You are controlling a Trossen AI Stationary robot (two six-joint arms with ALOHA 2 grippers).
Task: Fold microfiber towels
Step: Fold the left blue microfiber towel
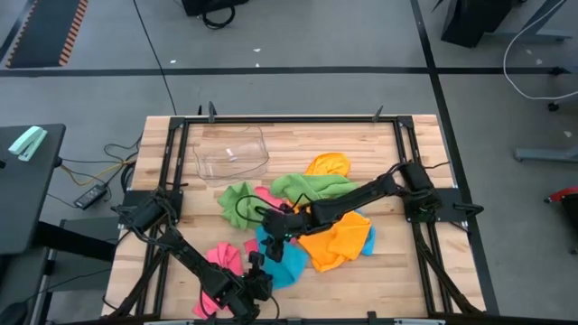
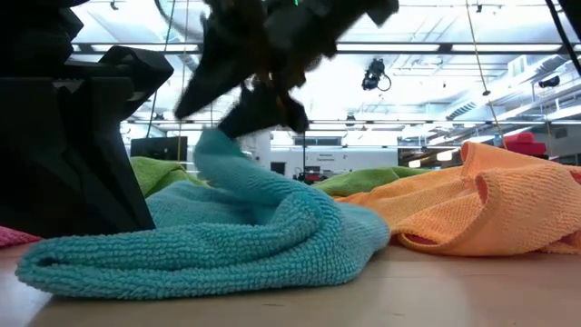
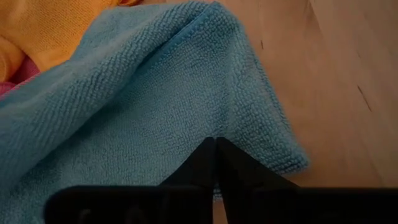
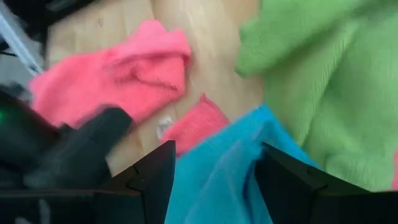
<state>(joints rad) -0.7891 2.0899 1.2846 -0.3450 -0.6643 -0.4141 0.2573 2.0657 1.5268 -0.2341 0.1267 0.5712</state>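
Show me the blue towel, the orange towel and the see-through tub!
blue towel (image 2: 227, 245): low view, on its rolled front fold.
orange towel (image 1: 336, 242): high view, on its flat middle.
clear plastic tub (image 1: 209, 166): high view, on its left wall.

Towels — blue (image 1: 287, 257), orange (image 1: 339, 240), green (image 1: 302, 188), pink (image 1: 223, 257).

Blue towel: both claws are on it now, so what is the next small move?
Probably move the right claw clear: its fingers stand open astride a raised ridge of the blue towel, while the left claw is shut at the towel's near edge.
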